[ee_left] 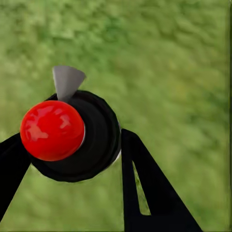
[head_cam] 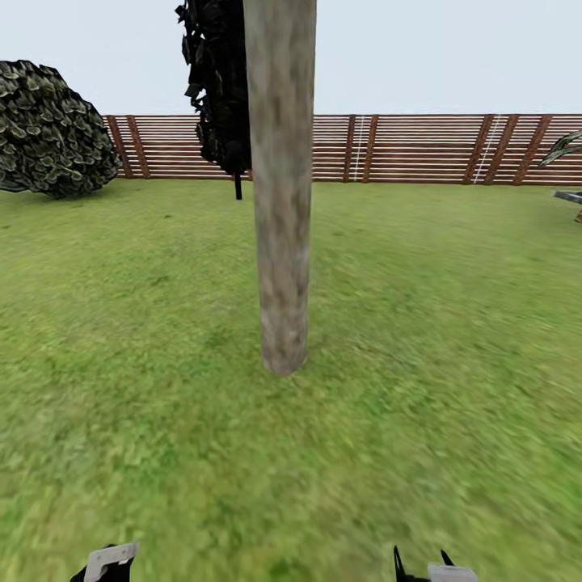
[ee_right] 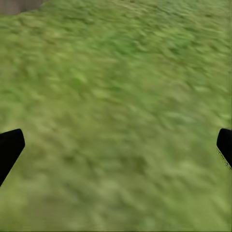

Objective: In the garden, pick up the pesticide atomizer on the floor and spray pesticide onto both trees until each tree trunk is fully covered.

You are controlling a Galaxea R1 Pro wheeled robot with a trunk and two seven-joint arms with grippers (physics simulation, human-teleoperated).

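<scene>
Thick mottled grey-beige tree trunk (head_cam: 282,186) upright on blurry green grass floor (head_cam: 145,388), brown slatted wooden fence (head_cam: 420,148) behind, left pincer (ee_left: 72,159) clamped around dark red-capped pesticide atomizer (ee_left: 72,133), right pincer (ee_right: 116,145) spread wide above grass

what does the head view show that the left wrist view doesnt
Head view alone: the tree trunk standing in the lawn, the slat fence, a round bush and a dark conifer.

Left wrist view alone: the atomizer, seen from its red-capped top with a grey nozzle, between the left gripper's fingers.

Both: blurry green grass.
</scene>
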